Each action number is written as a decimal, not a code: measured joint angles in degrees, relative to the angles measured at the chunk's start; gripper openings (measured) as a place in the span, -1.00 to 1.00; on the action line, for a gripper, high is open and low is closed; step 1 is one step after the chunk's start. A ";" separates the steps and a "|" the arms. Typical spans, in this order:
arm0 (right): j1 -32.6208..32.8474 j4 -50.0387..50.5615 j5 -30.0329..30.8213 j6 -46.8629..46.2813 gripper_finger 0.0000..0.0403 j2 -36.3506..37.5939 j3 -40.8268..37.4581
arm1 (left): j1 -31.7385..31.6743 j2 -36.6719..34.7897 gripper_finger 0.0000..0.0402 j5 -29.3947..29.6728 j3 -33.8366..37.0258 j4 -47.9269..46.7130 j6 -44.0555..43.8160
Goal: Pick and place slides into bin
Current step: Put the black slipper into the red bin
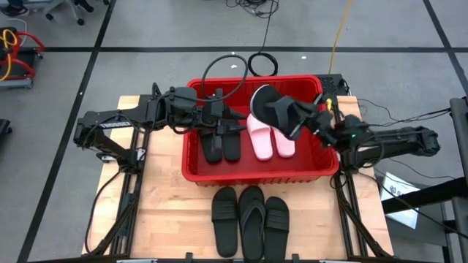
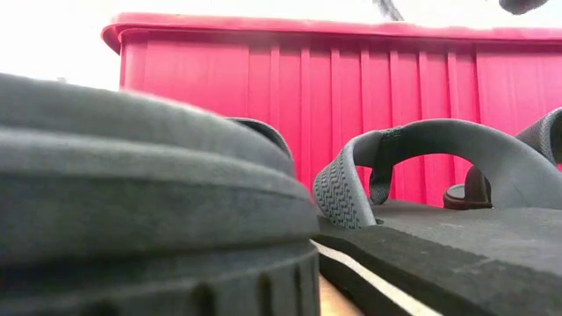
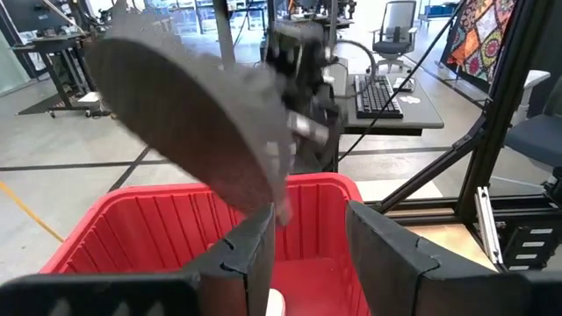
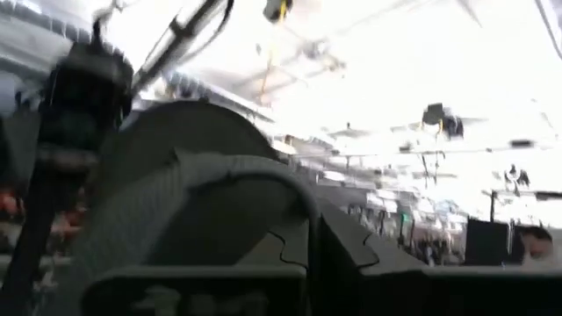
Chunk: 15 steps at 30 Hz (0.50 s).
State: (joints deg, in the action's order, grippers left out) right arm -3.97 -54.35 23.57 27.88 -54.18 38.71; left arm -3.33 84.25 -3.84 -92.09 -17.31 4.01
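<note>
High view: the large red slotted plastic bin (image 1: pixel 191 169) is being seen at table centre, w/ two black slides (image 1: pixel 221 140) and two pale pink slides (image 1: pixel 269 137) lying flat inside, long axes running front-to-back, toes pointing to the table's back edge. A black wide-strap slide (image 1: pixel 270 107) is being held tilted above the bin's right rear part by the right gripper (image 1: pixel 301 117), jaws clamped on its strap; its long axis is running roughly across, heel end pointing to the left arm. The left gripper (image 1: pixel 232 119) is being held over the bin's left half, above the black pair, jaws apart, nothing gripped. Three more black sandals (image 1: pixel 251 219) are lying side by side on the wooden table (image 1: pixel 164 212) in front of the bin, long axes front-to-back.

Low view: the front sandals are being shown close up, red wall behind.

Left wrist view: fingers (image 3: pixel 386 254) spread over the bin, the raised slide's sole facing them.

Right wrist view: the strap is being pinched.
</note>
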 joint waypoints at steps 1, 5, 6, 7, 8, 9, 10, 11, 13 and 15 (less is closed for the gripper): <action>-0.69 1.30 -1.15 0.03 -1.00 0.20 1.69 | 0.00 0.00 -0.29 -0.01 0.00 0.01 0.24; -3.55 13.20 -2.94 2.79 -1.00 -0.12 10.42 | 0.00 0.00 -0.29 -0.01 0.00 0.02 0.63; -4.33 17.70 -2.73 3.38 -1.00 -0.51 12.87 | 0.00 0.00 -0.29 0.00 0.00 0.09 0.88; -5.07 22.19 -2.40 3.27 -1.00 -1.01 15.38 | 0.00 0.00 -0.29 -0.01 0.00 0.19 1.27; -5.74 26.73 -1.40 2.35 -1.00 -1.50 17.87 | 0.00 0.00 -0.29 -0.01 0.00 0.31 1.67; -6.37 31.26 0.06 0.95 -1.00 -1.94 20.09 | 0.00 0.00 -0.29 -0.02 0.00 0.36 1.98; -6.84 35.28 1.97 -0.65 -1.00 -2.33 22.22 | 0.00 0.00 -0.29 -0.01 0.00 0.38 2.13; -7.20 38.96 4.05 -2.35 -1.00 -2.69 24.18 | 0.00 0.00 -0.29 0.00 0.00 0.38 2.14; -7.47 46.07 10.08 -5.93 -1.00 -3.25 26.97 | 0.00 0.00 -0.29 -0.01 0.00 0.38 2.14; -7.50 52.27 17.31 -11.37 -1.00 -3.66 28.77 | 0.00 0.00 -0.29 -0.02 0.00 0.38 2.16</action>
State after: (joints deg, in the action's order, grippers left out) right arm -11.46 -2.09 40.89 16.51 -57.85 67.48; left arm -3.33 84.25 -3.86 -92.09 -16.93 6.17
